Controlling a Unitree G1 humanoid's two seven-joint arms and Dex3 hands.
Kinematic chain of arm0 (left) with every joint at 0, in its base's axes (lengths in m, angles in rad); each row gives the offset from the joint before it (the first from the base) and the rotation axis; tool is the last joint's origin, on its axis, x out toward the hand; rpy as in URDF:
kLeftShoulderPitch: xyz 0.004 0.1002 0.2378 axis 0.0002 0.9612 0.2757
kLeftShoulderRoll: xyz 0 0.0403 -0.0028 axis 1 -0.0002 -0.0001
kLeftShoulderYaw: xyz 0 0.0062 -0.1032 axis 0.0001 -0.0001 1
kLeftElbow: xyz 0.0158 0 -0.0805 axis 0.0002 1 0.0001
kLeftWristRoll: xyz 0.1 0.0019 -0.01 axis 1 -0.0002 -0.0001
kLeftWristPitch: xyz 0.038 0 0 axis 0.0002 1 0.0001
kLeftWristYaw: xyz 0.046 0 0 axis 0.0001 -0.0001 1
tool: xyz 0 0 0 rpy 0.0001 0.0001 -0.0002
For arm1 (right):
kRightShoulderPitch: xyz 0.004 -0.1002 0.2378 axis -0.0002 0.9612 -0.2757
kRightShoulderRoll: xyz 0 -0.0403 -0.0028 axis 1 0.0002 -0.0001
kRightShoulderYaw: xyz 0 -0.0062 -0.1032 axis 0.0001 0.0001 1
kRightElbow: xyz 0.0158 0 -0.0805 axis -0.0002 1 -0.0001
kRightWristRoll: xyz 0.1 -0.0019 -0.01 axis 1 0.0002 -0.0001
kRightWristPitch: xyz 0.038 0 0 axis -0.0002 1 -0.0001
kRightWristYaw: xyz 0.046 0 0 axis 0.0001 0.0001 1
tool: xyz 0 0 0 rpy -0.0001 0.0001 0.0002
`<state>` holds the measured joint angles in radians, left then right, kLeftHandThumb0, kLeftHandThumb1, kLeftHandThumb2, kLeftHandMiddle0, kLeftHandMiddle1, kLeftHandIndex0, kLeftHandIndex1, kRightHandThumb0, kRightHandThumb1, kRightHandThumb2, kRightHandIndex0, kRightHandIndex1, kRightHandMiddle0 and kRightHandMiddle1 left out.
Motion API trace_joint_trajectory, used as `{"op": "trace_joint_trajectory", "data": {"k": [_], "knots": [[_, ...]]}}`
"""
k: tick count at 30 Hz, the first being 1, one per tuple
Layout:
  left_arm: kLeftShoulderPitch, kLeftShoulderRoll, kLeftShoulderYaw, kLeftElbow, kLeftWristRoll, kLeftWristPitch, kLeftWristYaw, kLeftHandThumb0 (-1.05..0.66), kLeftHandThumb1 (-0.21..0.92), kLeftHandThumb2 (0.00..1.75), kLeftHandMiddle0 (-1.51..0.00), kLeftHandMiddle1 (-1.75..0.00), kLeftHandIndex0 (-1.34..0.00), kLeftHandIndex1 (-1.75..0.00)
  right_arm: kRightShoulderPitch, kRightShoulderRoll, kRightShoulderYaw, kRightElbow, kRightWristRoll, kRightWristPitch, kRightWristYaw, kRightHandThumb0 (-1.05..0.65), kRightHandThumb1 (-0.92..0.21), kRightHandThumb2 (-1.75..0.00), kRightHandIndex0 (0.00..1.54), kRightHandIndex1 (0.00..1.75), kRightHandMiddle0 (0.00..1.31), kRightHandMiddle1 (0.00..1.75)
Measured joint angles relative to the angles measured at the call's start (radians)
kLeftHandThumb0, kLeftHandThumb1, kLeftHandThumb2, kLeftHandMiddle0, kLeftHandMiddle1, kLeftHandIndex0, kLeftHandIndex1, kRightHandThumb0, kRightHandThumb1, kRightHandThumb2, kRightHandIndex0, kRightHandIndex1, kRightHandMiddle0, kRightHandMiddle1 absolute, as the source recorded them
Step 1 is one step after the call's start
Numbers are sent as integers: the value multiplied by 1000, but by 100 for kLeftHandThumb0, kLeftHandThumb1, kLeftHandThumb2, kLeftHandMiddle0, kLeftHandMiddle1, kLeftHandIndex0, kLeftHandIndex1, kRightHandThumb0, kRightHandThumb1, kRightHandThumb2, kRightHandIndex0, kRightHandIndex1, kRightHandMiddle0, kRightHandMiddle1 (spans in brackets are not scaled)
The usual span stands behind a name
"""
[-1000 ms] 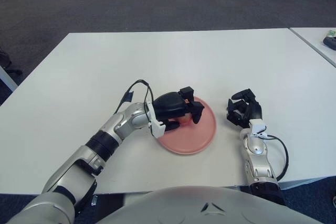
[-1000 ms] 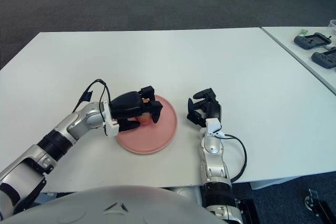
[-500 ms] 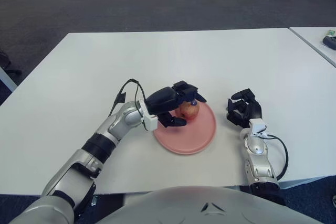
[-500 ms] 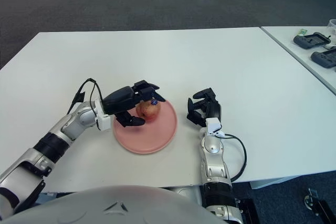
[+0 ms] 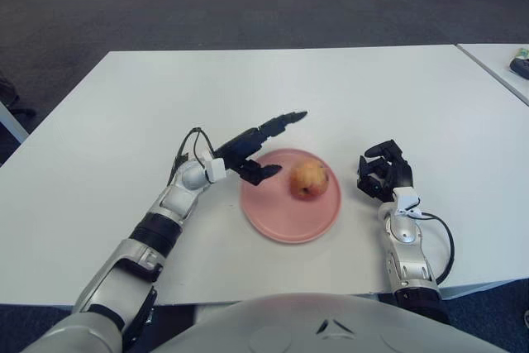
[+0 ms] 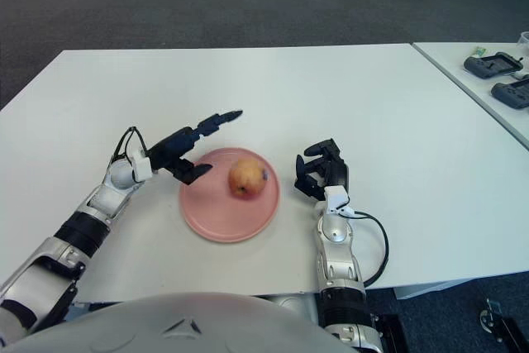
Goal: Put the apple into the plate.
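Your apple [image 5: 308, 178] now sits free on the pink plate [image 5: 285, 222], toward its far right part, with nothing touching it. Half a second ago the fingers of your left hand [image 5: 252, 145] were still cupped over it, and a second ago they hid it almost entirely. Those fingers [image 5: 279, 122] are now stretched out wide and empty; the apple lies to the right of the thumb and nearer you than the long fingertips, clear of both. The hand has pulled back to the plate's left rim, hanging over the white table [image 5: 124, 113]. Judging from this, the placement is done: the fruit is on the plate, though still rolling to the right, and could roll farther if the plate is bumped, so withdraw away from the rim. Your right hand [image 5: 383, 173] shows just right of the plate, fingers curled on nothing, idle.
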<state>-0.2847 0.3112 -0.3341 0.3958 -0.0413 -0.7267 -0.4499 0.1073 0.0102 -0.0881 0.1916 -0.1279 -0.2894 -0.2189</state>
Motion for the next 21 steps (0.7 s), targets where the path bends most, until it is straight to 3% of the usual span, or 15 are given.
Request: {"op": "trace_joint_trajectory", "data": {"k": [4,13,18,21], "knots": [[21,-22,43,-14,-27,11,1,-104,92,95,0,0,0,0,-1,0,0,3,0,-4,1,-41,-54,-104,61,150,43,175],[133,-107,121,-226,-222,136,-1,-105,92,86,0,0,0,0,-3,-4,-2,15,0,-14,5,-41,-54,-105,62,150,43,175],[168,-147,176,-227,-418,216,-103,-105,92,88,0,0,-1,0,-3,-5,0,25,-1,-34,7,-41,-54,-105,63,151,44,175],[185,-178,221,-224,-538,298,-135,-105,92,90,0,-1,0,-9,-3,-5,0,29,-1,-43,6,-41,-54,-105,63,151,43,175]]}}
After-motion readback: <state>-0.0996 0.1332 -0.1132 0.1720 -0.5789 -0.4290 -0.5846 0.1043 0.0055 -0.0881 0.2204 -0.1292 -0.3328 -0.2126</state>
